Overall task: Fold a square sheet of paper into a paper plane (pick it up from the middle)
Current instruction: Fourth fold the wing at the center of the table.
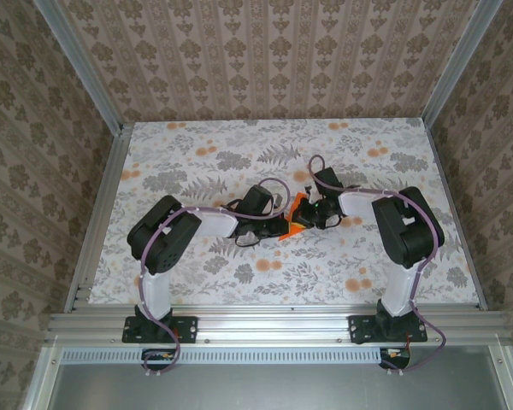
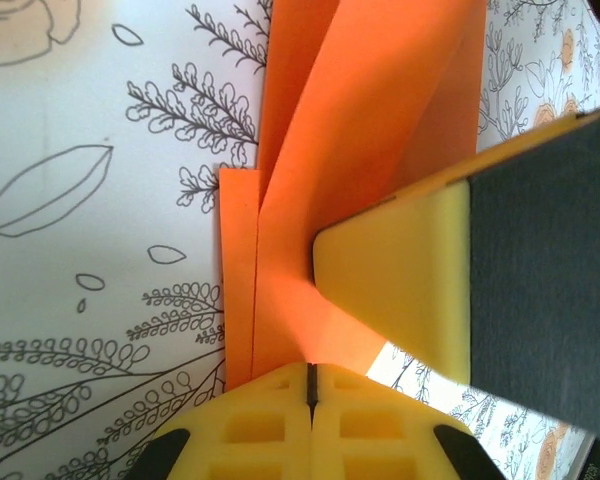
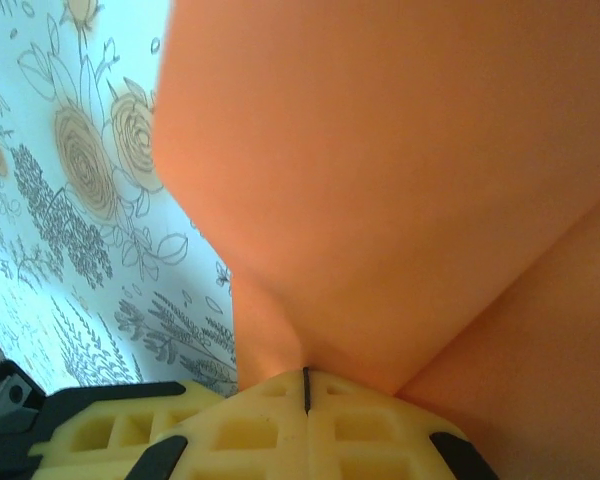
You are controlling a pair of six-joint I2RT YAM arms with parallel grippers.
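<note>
The orange sheet of paper (image 1: 293,219) was at the middle of the bench (image 1: 197,162), caught between my two arms and no longer flat. From my left wrist it showed as long overlapping layers with crisp creases, one narrow strip standing out to the side. My left end effector (image 2: 310,385) was pressed together on the paper's near edge, the orange running straight out of the seam between the pads. My right end effector (image 3: 306,390) was clamped on it too, from the opposite side, and one of its yellow fingers (image 2: 400,290) lay against the fold.

I judged this a mid-fold step: the wing or centre crease being pinched, not yet a finished dart. The next move would call for one hand to hold firm while the other let go and re-gripped for the following crease, without tearing the paper.

From above, my wrists covered most of the paper. From the right wrist it was a blurred orange wall. Whether its lower edge touched the bench, I could not tell.
</note>
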